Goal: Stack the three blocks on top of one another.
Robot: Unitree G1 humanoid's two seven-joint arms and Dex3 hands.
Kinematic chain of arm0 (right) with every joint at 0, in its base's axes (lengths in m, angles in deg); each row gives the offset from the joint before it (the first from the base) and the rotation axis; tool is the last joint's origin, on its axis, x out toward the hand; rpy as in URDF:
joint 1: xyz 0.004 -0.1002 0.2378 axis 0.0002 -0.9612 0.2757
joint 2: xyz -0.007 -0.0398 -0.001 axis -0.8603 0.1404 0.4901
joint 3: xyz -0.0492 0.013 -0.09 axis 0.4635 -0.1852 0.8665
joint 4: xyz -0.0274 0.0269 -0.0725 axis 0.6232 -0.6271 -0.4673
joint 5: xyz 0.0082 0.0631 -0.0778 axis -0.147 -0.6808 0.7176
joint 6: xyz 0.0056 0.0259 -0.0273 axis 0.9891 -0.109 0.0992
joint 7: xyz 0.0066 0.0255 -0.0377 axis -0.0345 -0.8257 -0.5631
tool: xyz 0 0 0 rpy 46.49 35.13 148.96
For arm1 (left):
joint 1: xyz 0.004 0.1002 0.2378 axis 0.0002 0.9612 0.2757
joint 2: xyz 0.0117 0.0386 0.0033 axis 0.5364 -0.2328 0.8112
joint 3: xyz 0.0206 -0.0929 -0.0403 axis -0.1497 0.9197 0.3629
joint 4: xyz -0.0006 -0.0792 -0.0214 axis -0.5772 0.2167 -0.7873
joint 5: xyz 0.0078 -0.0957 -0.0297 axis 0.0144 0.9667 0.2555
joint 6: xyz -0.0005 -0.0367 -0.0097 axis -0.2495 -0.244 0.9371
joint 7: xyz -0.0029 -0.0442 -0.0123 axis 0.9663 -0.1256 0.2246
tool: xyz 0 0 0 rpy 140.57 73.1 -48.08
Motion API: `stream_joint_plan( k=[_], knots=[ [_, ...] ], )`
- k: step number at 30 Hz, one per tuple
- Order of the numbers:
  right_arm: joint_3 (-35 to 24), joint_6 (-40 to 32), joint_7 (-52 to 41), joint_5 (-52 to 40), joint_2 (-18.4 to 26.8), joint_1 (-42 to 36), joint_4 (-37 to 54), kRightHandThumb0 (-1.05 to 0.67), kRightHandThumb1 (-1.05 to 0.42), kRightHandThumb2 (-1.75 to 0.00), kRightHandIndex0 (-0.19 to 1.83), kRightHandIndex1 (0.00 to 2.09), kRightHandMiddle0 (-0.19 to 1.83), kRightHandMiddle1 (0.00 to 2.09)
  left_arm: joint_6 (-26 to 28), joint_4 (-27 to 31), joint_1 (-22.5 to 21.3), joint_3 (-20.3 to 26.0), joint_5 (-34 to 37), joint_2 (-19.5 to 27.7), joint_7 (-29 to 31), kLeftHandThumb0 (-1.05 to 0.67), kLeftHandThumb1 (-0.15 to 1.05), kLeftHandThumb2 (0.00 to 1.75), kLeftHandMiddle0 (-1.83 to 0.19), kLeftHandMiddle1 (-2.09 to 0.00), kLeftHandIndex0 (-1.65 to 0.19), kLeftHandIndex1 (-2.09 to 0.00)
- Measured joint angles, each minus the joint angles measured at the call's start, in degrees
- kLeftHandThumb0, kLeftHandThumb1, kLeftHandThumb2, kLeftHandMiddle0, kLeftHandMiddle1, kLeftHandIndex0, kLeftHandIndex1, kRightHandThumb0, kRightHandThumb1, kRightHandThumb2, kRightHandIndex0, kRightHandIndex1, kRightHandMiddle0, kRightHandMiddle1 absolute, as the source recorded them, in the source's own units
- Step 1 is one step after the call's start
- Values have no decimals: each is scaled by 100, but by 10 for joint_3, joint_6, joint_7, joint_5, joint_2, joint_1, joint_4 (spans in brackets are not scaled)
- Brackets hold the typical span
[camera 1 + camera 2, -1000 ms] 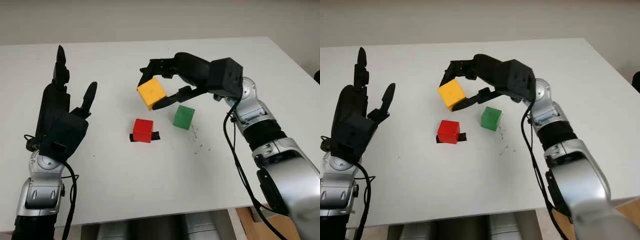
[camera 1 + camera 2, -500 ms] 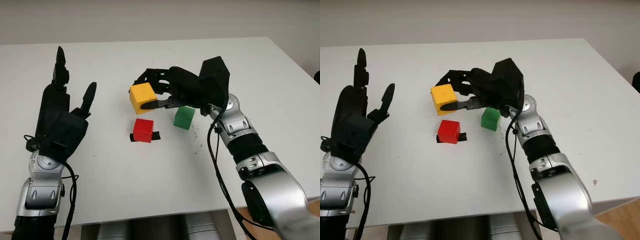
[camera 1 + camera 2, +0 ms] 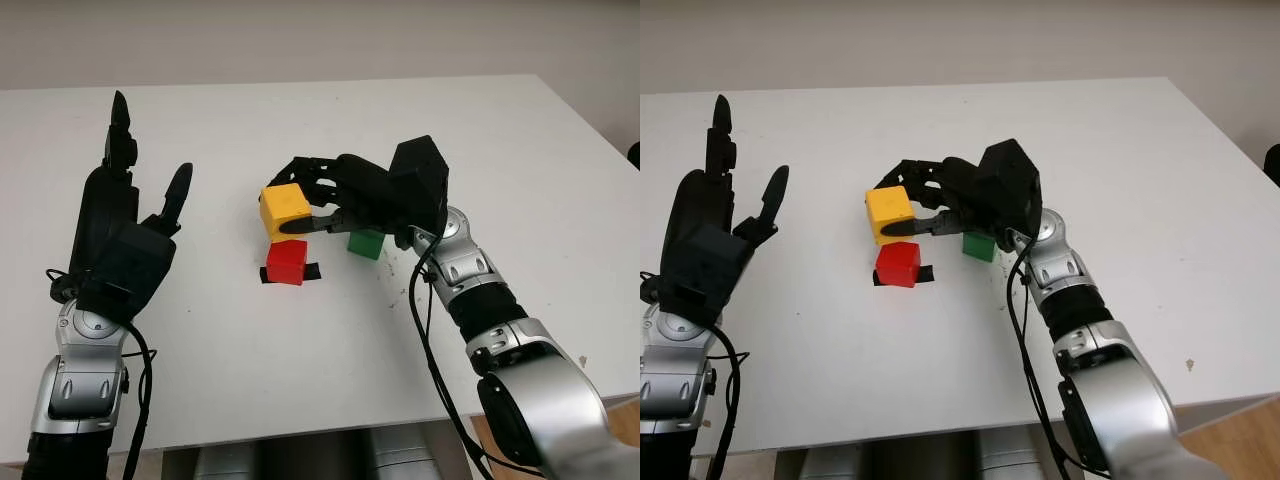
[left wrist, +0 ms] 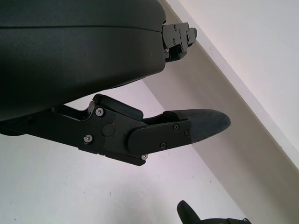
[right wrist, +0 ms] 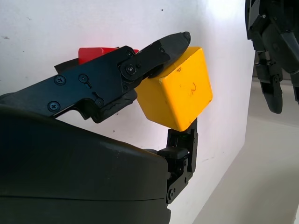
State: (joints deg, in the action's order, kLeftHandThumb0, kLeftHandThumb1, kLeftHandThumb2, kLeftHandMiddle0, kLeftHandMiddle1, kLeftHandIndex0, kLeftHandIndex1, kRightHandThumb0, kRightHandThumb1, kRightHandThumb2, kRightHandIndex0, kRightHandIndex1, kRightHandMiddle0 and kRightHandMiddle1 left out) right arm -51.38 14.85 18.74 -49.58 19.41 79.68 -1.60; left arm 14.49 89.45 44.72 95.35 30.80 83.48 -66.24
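The right hand (image 3: 325, 205), gripping the yellow block (image 3: 286, 211), has dropped to just above the red block (image 3: 287, 262). Placement looks imminent (green block (image 3: 365, 243) waits beside; left hand (image 3: 125, 240) open, raised at the table's left).

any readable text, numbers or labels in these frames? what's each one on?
"2" – a faint mark on one face of the yellow block, which the right hand grips above the red block; it reads like a 2, but I can't be sure.
No text visible on the red block, the green block, the table or the open left hand, raised at the table's left.
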Motion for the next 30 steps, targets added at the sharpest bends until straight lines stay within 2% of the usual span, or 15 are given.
stream_joint_plan(
  k=[30],
  knots=[
    [11,31,-7,35,10,-2,-29,-55,-92,-5,27,6,43,148,2,0,1,0,0,-1,-1,-71,105,58,13,-6,17,-5]
  ],
)
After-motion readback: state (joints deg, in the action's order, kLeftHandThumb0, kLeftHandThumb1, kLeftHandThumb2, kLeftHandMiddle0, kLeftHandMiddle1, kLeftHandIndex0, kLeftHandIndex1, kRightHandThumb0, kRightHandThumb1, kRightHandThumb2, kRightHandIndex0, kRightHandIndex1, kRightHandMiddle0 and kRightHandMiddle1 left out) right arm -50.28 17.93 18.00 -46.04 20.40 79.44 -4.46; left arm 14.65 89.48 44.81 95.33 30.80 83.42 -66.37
